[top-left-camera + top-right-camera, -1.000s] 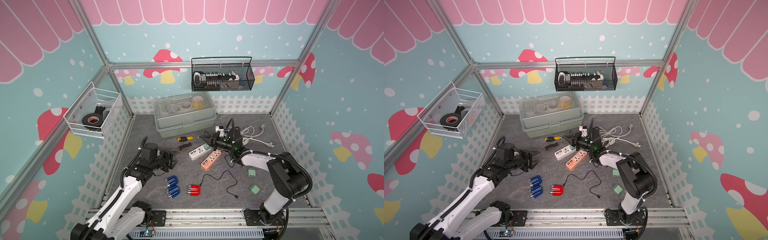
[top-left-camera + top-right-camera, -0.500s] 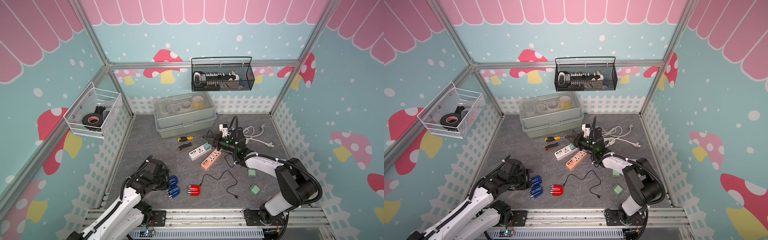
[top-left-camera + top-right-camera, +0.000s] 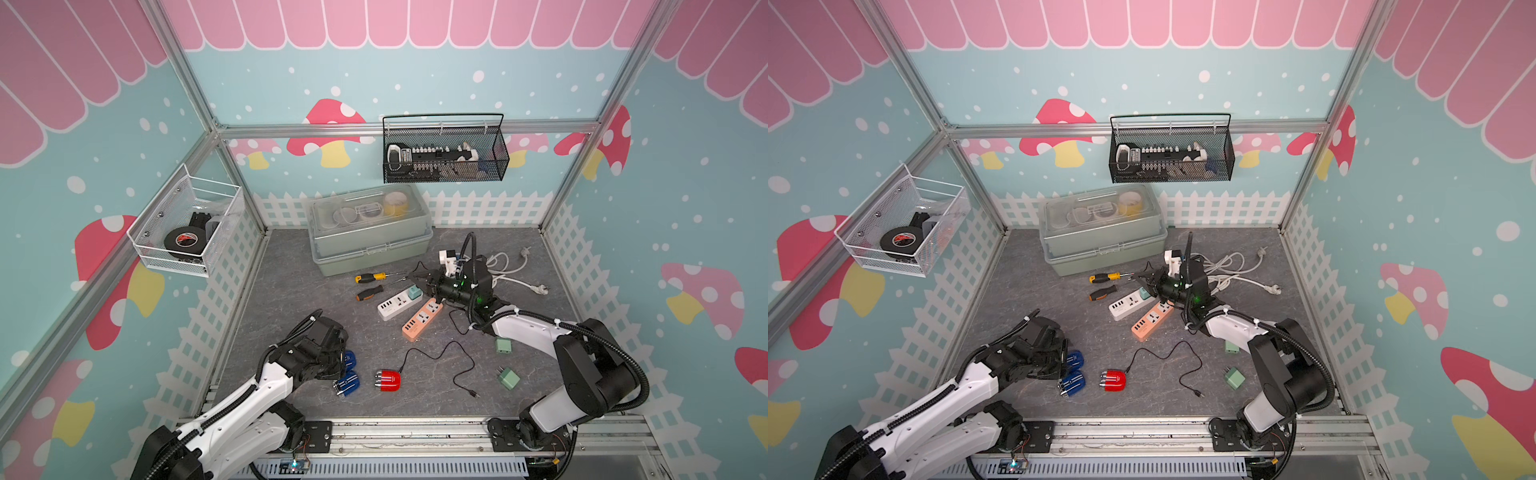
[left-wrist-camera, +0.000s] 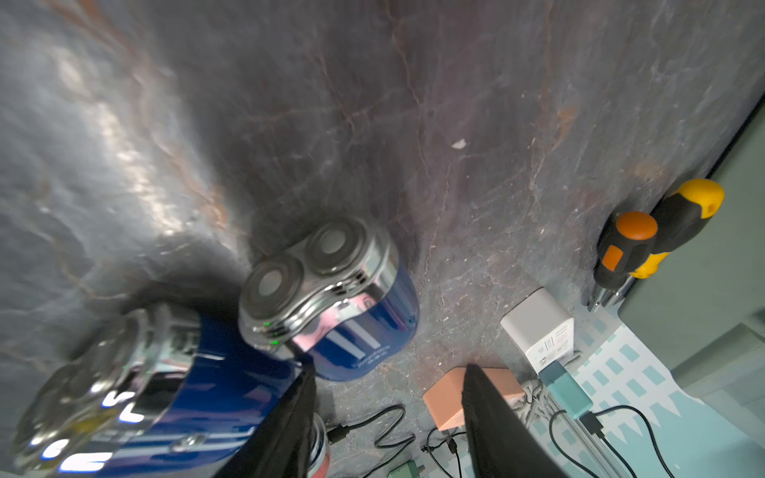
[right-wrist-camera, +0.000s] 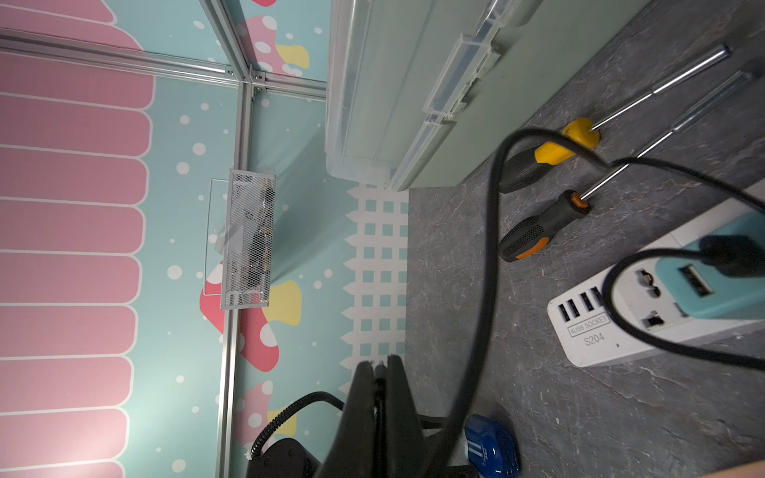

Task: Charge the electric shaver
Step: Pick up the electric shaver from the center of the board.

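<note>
l gripper (image 4: 389,372) hung open, nothing btwn its fingers, right by two blue shavers (image 3: 348,382), well toward the arm bases from the white power strip (image 3: 392,305). red shaver (image 3: 387,380) lay that side too, black cord (image 3: 432,357) touching it. r gripper (image 5: 377,364) was closed just past the strip's teal plug (image 3: 414,292); couldn't tell if it pinched anything.

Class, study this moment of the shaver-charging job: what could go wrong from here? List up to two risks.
1. The blue shavers lie close together; the open left gripper, closing on one, could knock or roll the other.
2. The black cable arcs from the teal adapter past the shut right gripper; a pull might unseat the adapter or drag the white power strip.
</note>
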`<state>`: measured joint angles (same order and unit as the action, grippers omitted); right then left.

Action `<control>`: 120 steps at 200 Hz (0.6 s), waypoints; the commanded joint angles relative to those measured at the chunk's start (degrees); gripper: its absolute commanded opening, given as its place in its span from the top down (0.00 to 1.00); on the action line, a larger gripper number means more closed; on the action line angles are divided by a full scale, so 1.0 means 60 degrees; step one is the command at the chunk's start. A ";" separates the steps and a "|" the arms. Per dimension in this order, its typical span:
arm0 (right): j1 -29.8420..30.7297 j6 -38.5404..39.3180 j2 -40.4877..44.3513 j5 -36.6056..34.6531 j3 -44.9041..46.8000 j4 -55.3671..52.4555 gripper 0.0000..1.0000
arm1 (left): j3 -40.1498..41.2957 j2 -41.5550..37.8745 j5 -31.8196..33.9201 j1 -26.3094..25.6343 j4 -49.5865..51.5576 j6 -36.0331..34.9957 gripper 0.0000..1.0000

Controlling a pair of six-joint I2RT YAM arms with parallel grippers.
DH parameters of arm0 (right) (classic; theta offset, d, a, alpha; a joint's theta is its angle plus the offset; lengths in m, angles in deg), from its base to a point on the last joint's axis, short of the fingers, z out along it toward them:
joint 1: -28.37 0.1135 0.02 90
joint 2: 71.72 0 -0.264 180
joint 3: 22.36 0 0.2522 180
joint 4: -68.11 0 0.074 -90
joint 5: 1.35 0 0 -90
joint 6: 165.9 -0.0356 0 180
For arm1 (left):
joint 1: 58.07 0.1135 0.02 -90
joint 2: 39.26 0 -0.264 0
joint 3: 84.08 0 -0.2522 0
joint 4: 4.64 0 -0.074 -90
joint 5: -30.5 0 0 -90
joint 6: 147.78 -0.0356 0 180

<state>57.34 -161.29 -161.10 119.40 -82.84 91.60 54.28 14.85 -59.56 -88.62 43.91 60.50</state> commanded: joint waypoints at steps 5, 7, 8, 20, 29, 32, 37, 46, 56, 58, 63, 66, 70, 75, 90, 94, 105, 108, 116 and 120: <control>0.0019 0.0051 0.0249 -0.0068 0.0124 0.0075 1.00 | 0.0149 0.0484 0.0377 -0.0023 -0.0610 0.3006 0.44; 0.0020 0.0051 0.0245 -0.0069 0.0125 0.0071 1.00 | 0.0149 0.0499 0.0376 -0.0029 -0.0611 0.3021 0.44; 0.0013 0.0051 0.0247 -0.0070 0.0118 0.0066 1.00 | 0.0142 0.0509 0.0368 -0.0025 -0.0626 0.3028 0.44; 0.0020 0.0036 0.0236 -0.0066 0.0118 0.0042 1.00 | 0.0130 0.0518 0.0398 -0.0034 -0.0604 0.3043 0.44; 0.0013 0.0036 0.0234 -0.0069 0.0134 0.0040 1.00 | 0.0150 0.0503 0.0446 -0.0024 -0.0599 0.3066 0.44; 0.0019 0.0025 0.0247 -0.0070 0.0139 0.0045 1.00 | 0.0168 0.0487 0.0468 -0.0022 -0.0583 0.3076 0.44; 0.0020 0.0022 0.0235 -0.0070 0.0147 0.0031 1.00 | 0.0189 0.0478 0.0504 -0.0027 -0.0585 0.3085 0.44; 0.0024 0.0021 0.0229 -0.0066 0.0155 0.0036 1.00 | 0.0219 0.0540 0.0513 -0.0011 -0.0628 0.3046 0.44; -0.0006 -0.0006 0.0211 -0.0058 0.0154 0.0041 1.00 | 0.0297 0.0645 0.0435 0.0044 -0.0775 0.2959 0.44; 0.0003 -0.0011 0.0206 -0.0067 0.0144 0.0037 1.00 | 0.0304 0.0663 0.0430 0.0061 -0.0814 0.2933 0.44; 0.0002 -0.0022 0.0180 -0.0061 0.0151 0.0021 1.00 | 0.0297 0.0744 0.0382 0.0087 -0.0849 0.2772 0.44; 0.0005 -0.0022 0.0167 -0.0056 0.0145 0.0010 1.00 | 0.0265 0.0781 0.0345 0.0131 -0.0839 0.2688 0.44; 0.0005 -0.0047 0.0160 -0.0055 0.0147 0.0013 1.00 | 0.0226 0.0844 0.0281 0.0198 -0.0805 0.2534 0.43; 0.0004 -0.0050 0.0144 -0.0041 0.0169 0.0019 1.00 | 0.0165 0.0931 0.0197 0.0290 -0.0727 0.2339 0.43; 0.0002 -0.0081 0.0107 -0.0041 0.0182 0.0022 1.00 | -0.0097 0.1191 -0.0092 0.0577 -0.0257 0.1700 0.41; 0.0002 -0.0085 0.0105 -0.0031 0.0184 0.0018 1.00 | -0.0139 0.1264 -0.0149 0.0631 -0.0178 0.1569 0.41; 0.0000 -0.0074 0.0088 -0.0030 0.0160 0.0016 1.00 | -0.0217 0.1408 -0.0193 0.0750 -0.0117 0.1379 0.38; 0.0005 -0.0080 0.0101 -0.0030 0.0176 0.0016 1.00 | -0.0237 0.1435 -0.0175 0.0774 -0.0131 0.1348 0.37; 0.0003 -0.0094 0.0100 -0.0030 0.0178 0.0017 1.00 | -0.0320 0.1508 -0.0079 0.0837 -0.0128 0.1167 0.35; 0.0003 -0.0094 0.0102 -0.0016 0.0184 0.0016 1.00 | -0.0366 0.1573 -0.0055 0.0887 -0.0137 0.1083 0.34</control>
<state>57.34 -161.64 -161.10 119.31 -82.58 91.18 54.48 22.96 -59.95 -84.55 40.93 60.50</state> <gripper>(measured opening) 0.048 0.632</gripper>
